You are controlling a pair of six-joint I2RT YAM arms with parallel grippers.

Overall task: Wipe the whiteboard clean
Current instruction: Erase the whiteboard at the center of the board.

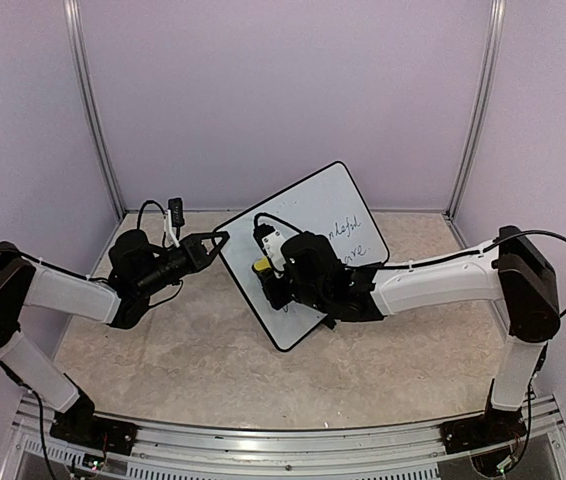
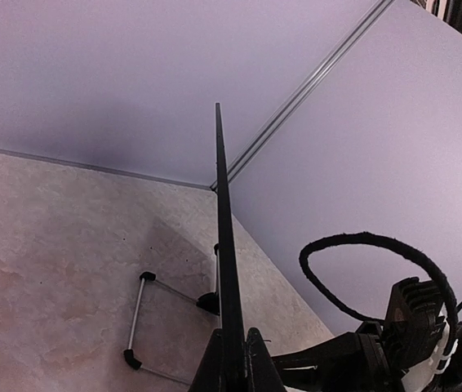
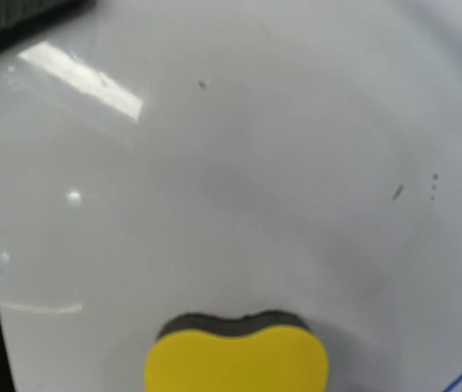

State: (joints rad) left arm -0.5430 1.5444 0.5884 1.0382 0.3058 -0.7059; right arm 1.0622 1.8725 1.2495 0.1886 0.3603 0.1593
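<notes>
Presses a yellow sponge (image 3: pixel 237 363) flat against the whiteboard (image 1: pixel 335 200), on the left part of its white face, just left of the dark writing (image 1: pixel 348 235); right tool (image 1: pixel 266 272) clamped round the block. Reaches in from the right, forearm low and stretched across the counter (image 1: pixel 163 370). From the left, pinches the board's left corner in the left tool (image 1: pixel 219 238), fingers (image 2: pixel 259 363) closed on either side of the black rim. Stands mid-counter, tilted on its wire stand (image 2: pixel 137 318), face turned right and near; long axis unclear.
</notes>
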